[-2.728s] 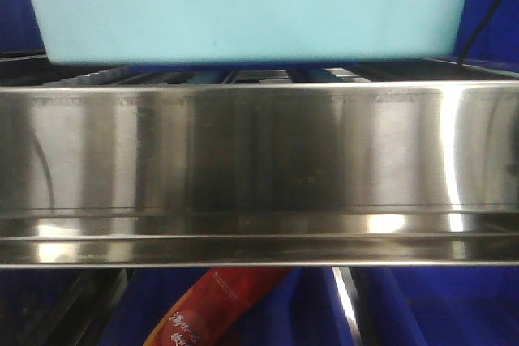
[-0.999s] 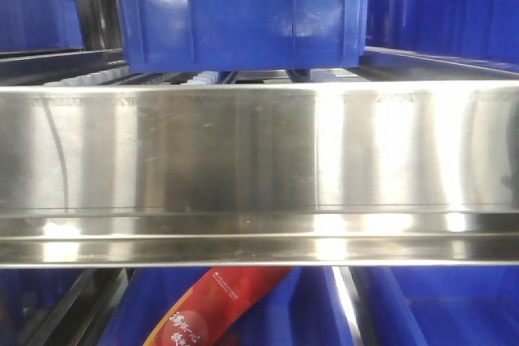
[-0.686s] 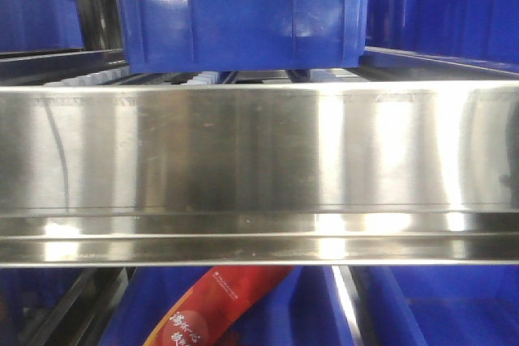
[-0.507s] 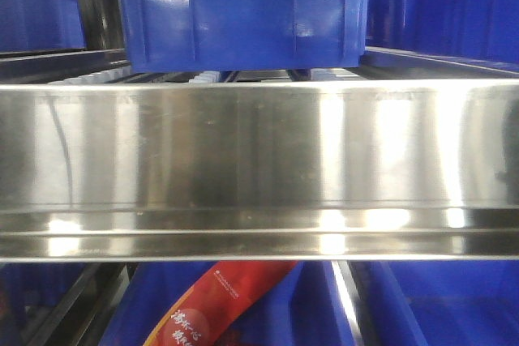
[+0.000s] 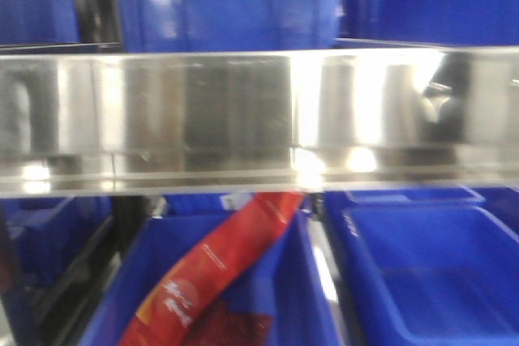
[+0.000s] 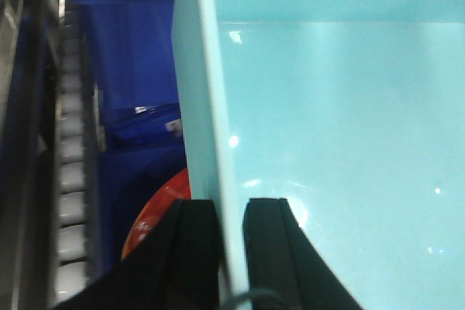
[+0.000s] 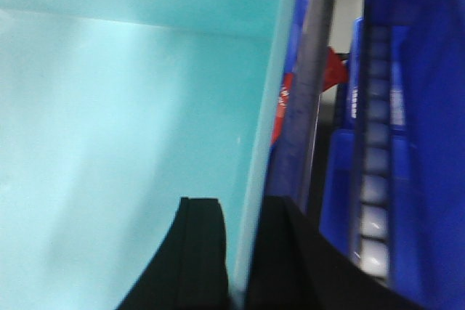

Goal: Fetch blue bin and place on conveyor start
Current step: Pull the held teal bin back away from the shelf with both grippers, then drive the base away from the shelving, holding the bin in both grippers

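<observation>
Stainless shelf rail (image 5: 203,111) spans the front view, with dark blue crates (image 5: 422,273) above and below it and a red packet (image 5: 211,269) lying in a lower one. At my wrists, the blue bin (image 6: 334,143) hangs between my arms beside the rack: my left gripper (image 6: 231,208) is clenched on its left wall (one finger inside, one outside), and my right gripper (image 7: 243,208) pinches the opposite wall likewise.
</observation>
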### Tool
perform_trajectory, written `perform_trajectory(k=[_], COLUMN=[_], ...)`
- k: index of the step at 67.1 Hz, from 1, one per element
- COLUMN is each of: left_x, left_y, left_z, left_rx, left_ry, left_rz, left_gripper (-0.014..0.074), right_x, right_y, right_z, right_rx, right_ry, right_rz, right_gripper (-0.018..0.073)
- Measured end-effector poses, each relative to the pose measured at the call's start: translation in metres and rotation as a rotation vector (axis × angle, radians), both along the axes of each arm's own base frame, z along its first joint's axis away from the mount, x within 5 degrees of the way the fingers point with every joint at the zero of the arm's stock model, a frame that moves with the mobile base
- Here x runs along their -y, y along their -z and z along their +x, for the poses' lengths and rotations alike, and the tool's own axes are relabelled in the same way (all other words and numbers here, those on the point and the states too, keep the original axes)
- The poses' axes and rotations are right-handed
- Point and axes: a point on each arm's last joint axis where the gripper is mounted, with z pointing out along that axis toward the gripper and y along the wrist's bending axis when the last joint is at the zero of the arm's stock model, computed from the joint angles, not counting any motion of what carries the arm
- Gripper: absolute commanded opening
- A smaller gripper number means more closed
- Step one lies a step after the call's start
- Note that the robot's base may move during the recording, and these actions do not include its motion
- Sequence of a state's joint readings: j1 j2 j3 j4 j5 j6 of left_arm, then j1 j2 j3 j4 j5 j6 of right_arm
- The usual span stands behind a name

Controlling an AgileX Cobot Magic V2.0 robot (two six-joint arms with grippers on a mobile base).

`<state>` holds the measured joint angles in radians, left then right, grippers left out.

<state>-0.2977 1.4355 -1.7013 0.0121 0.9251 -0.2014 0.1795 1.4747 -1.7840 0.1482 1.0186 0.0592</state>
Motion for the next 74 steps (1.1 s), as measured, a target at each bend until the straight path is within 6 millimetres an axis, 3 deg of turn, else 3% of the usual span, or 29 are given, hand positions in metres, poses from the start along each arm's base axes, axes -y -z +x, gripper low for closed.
perform_trajectory(k=[74], left_x=[0.0015], left_y=[-0.0043], left_z=[0.0064], left_rx=[0.078], left_ry=[0.002], left_rz=[-0.010], left_gripper=[-0.0111], right_x=[0.0007], right_y=[-0.0038], right_z=[0.0041], right_rx=[0.060], right_ry=[0.010], right_rz=[-0.003], right_gripper=[-0.0152])
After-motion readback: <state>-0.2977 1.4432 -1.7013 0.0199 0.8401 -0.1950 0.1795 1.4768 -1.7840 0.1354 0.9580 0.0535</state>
